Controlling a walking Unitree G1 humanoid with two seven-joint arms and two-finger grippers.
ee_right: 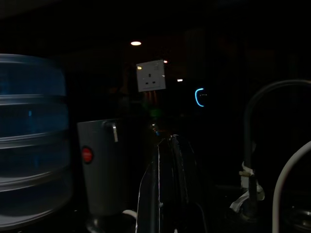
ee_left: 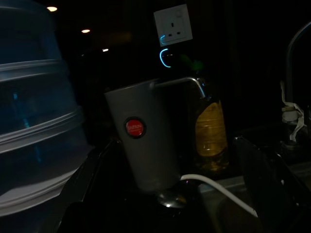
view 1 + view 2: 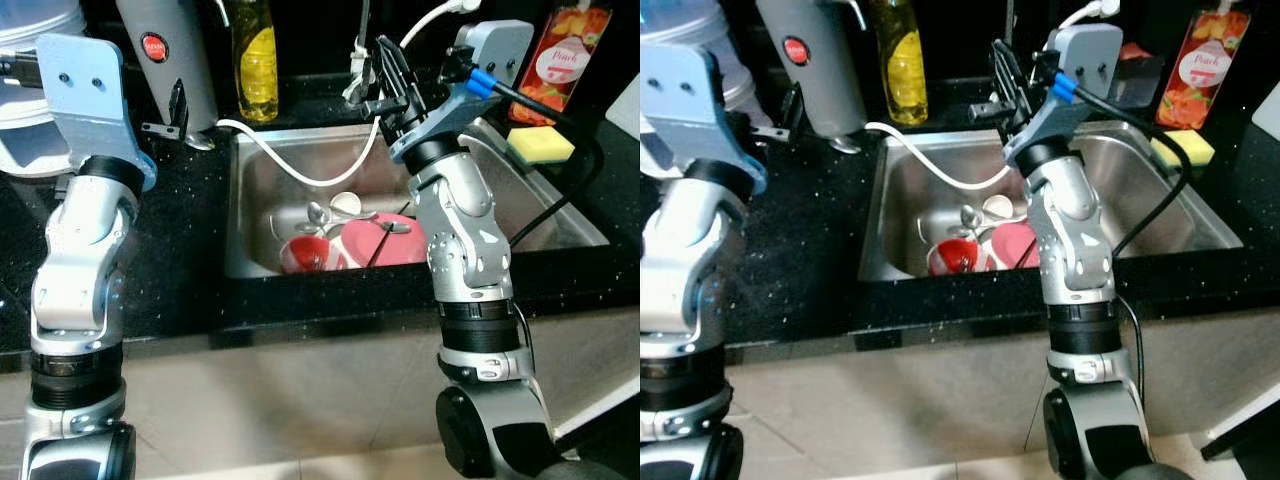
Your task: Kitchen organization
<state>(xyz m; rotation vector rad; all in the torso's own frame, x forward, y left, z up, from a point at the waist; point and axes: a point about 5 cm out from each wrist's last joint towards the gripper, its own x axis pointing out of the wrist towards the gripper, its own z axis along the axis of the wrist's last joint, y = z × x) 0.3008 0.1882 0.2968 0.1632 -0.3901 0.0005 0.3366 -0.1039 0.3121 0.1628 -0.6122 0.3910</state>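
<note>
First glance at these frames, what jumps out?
The steel sink with red and pink dishes heaped at its bottom. The right end effector is raised over the sink's back edge near the tap, fingers shut. A yellow bottle and a grey dispenser stand behind on the black counter.

A steel sink (image 3: 260,215) set in a black speckled counter (image 3: 180,260) holds a cluster of dirty dishes near its front wall. A red bowl (image 3: 305,255) sits tilted beside a pink plate (image 3: 385,243), the two touching, with a dark utensil lying across the plate. Behind them lie a metal spoon (image 3: 316,213) and a small white cup (image 3: 346,205) on its side. A yellow sponge (image 3: 540,145) rests on the sink's right rim, and a yellow soap bottle (image 3: 256,62) stands upright behind the basin.
</note>
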